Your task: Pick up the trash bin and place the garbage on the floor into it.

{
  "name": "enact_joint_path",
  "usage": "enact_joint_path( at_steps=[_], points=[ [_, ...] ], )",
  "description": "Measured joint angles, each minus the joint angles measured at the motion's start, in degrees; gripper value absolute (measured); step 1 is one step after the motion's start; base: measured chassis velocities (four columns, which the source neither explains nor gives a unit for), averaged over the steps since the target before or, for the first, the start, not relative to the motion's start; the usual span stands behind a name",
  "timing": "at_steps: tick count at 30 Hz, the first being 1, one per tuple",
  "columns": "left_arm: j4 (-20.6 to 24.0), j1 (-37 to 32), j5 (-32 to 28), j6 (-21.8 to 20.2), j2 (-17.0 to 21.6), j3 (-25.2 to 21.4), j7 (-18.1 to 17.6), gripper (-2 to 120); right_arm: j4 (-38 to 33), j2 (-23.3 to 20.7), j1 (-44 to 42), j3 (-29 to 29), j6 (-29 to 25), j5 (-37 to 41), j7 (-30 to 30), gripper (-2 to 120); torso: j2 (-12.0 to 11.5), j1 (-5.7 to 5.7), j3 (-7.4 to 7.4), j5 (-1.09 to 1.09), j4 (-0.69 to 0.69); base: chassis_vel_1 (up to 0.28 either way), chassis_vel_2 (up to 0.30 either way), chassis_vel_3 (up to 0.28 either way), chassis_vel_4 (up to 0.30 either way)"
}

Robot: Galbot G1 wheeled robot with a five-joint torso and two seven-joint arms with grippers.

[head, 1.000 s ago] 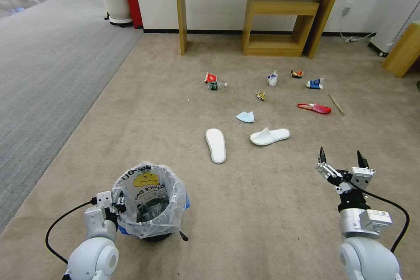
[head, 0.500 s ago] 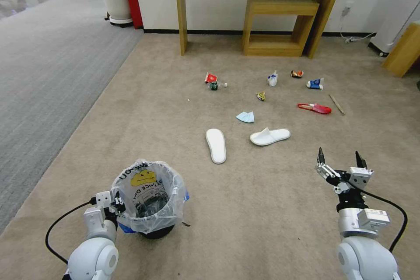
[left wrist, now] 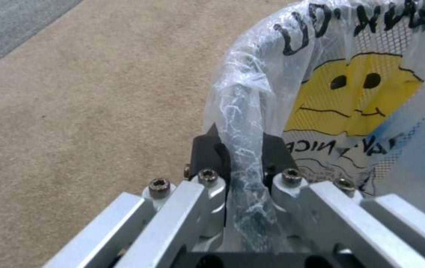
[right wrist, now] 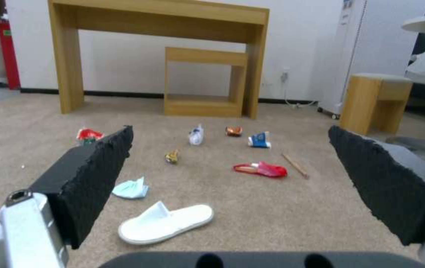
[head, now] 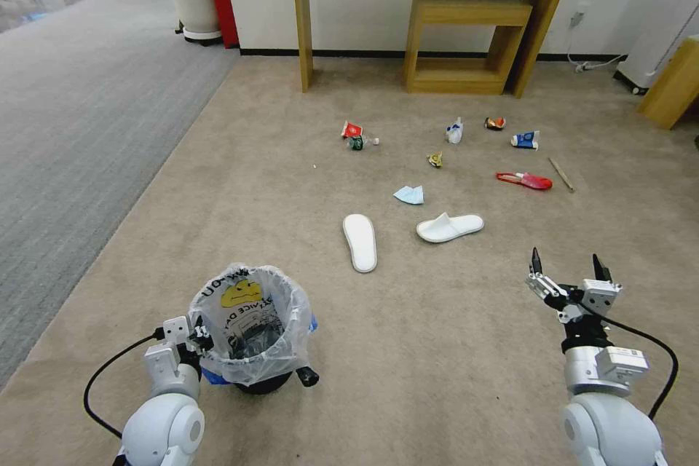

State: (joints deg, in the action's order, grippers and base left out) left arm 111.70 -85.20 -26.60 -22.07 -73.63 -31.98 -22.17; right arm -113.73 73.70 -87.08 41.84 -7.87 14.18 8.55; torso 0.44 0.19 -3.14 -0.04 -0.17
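Left end effector (left wrist: pixel 244 156): fingers closed on the bag-lined rim of the trash bin (head: pixel 251 324), at its near left side; the rim itself is hidden under the clear plastic there. The bin's base shows below the bag, in contact with the floor (head: pixel 437 349). Right end effector (head: pixel 567 263): fingers spread wide, holding nothing, above bare carpet. Garbage lies ahead, well apart from the bin: two white slippers (head: pixel 360 241), pale blue tissue (head: pixel 409 194), red packet (head: pixel 526 180). Smaller items beyond are hard to identify.
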Motion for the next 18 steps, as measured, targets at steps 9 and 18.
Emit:
enact_joint_path(
  at_steps=[9, 18],
  points=[
    [2.81, -0.76, -1.22, -1.03, -0.43, -1.23, 0.05, 4, 0.21, -0.39, -0.19, -0.14, -0.50, 0.56, -0.16, 100, 0.00, 0.00, 0.00, 0.03, 0.02, 0.000, 0.000, 0.000, 0.000],
    [5.34, -1.45, -2.33, -1.45, -0.84, -2.66, -0.11, 4, 0.00, -0.27, -0.74, -0.07, -1.29, 0.55, -0.58, 100, 0.00, 0.00, 0.00, 0.04, 0.03, 0.000, 0.000, 0.000, 0.000]
  ],
)
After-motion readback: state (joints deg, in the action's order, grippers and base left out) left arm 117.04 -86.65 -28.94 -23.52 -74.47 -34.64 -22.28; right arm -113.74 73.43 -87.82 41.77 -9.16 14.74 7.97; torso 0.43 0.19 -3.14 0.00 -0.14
